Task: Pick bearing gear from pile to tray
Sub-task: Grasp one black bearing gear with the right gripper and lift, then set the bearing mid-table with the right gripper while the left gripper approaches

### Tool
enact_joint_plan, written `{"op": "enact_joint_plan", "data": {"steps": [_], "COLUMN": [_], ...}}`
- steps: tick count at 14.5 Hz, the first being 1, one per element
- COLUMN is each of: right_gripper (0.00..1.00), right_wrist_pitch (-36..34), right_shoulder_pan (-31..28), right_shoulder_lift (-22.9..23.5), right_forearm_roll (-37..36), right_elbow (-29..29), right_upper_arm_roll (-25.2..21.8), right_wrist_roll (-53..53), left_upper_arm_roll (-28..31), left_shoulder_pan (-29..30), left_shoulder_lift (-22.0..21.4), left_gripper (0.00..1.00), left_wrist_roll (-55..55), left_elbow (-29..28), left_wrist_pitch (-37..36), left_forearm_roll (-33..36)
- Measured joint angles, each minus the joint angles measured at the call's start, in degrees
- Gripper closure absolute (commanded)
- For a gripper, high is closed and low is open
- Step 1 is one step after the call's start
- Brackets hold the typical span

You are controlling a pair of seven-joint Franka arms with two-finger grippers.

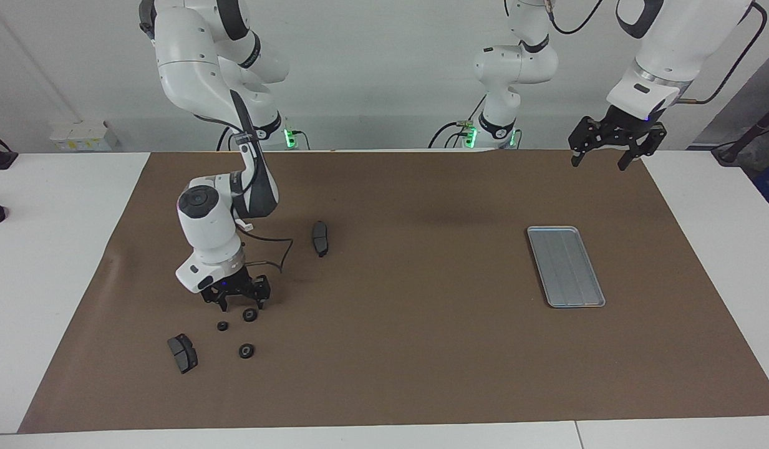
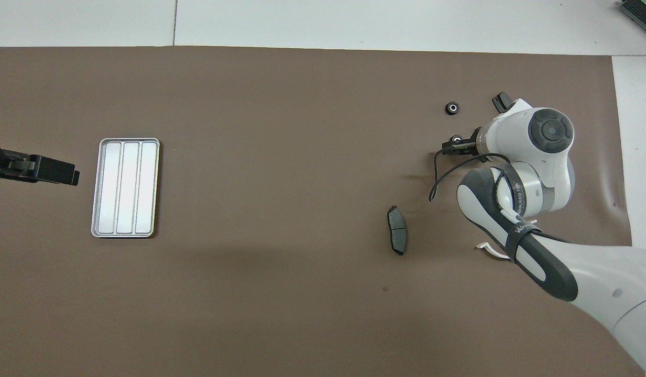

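Right gripper (image 1: pixel 240 307) sits low over a gear (image 1: pixel 250 315), fingers apart, nothing held yet. You're mid-grasp: next, centre fingers round it, then close. Left gripper (image 1: pixel 599 156) waits, open.

White arms (image 1: pixel 200 68) (grey joints), black cables.

No fully readable text: only a partial white vertical logo on the dark band of the right arm (image 2: pixel 522 230), letters unclear, lying over the white bracket (image 2: pixel 490 249); nothing legible elsewhere.
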Motion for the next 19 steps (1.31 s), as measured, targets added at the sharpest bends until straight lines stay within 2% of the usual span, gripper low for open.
{"op": "enact_joint_plan", "data": {"steps": [3, 6, 10, 14, 19], "right_gripper": [0.6, 0.67, 0.85, 0.86, 0.86], "right_wrist_pitch": [0.52, 3.41, 4.34, 4.6, 4.62], "right_shoulder_pan": [0.0, 0.92, 1.38, 3.31, 13.09], "right_shoulder_lift": [-0.02, 0.36, 0.52, 1.36, 3.37], "right_forearm_roll": [-0.02, -0.14, -0.24, -0.24, -0.22], "right_elbow": [0.49, 0.53, 0.54, 2.81, 10.25], "right_upper_arm_roll": [0.0, -0.04, -0.07, 0.03, 0.18], "right_wrist_roll": [0.77, 3.17, 3.94, 3.98, 9.28], "left_upper_arm_roll": [0.27, 0.72, 0.73, 0.73, 0.73], "left_shoulder_pan": [0.01, 0.05, 0.05, 0.05, 0.05], "left_shoulder_lift": [-0.04, -0.05, -0.05, -0.05, -0.05], "left_gripper": [0.0, 0.0, 0.0, 0.0, 0.0], "left_wrist_roll": [0.0, 0.01, 0.01, 0.02, 0.02], "left_elbow": [-0.1, -0.1, -0.11, -0.11, -0.11], "left_wrist_pitch": [-0.14, -0.43, -0.49, -0.53, -0.54], "left_forearm_roll": [0.0, 0.0, 0.0, 0.0, 0.0]}}
